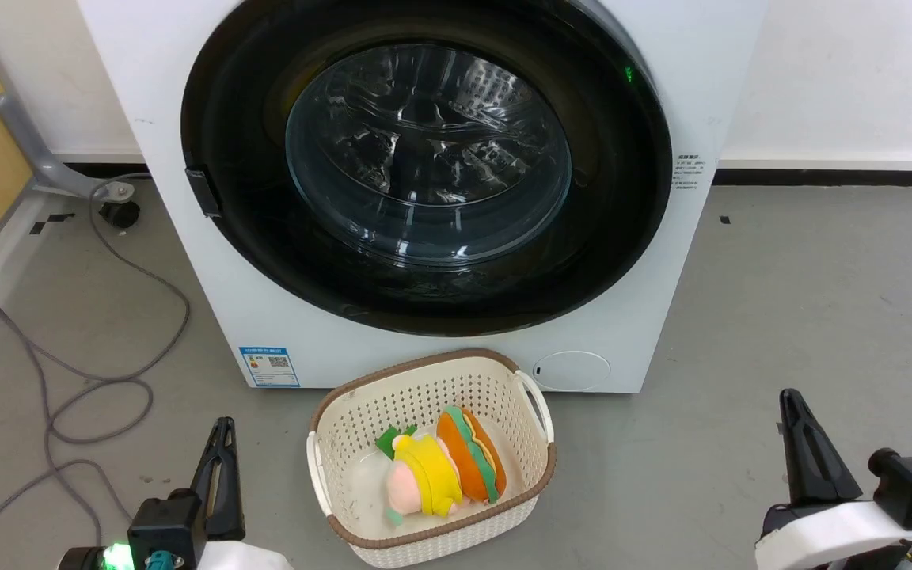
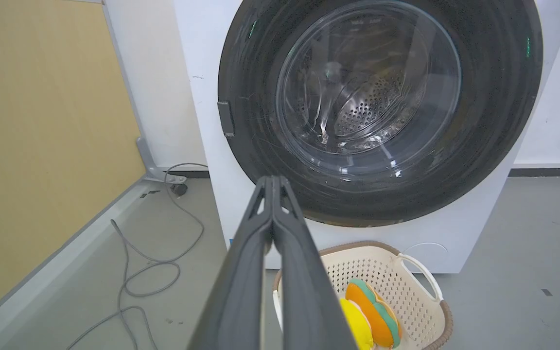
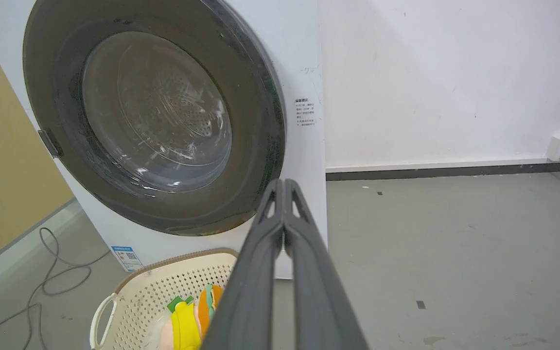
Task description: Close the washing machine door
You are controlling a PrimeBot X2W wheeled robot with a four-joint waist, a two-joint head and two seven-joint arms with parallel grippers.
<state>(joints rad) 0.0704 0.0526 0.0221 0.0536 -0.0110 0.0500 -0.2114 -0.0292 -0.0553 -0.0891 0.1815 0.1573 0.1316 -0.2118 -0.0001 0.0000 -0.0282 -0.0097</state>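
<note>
Washing machine [image 1: 210,285] blue sticker [image 1: 269,366]: perhaps QR, print illegible

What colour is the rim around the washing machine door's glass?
Black; the door rim shows best in the head view.

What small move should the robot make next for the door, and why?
The washing machine door already looks flush against the washing machine, and the left gripper and right gripper are shut, clear of it. So probably only a light confirming push with the left gripper near the handle on the door's left edge.
</note>
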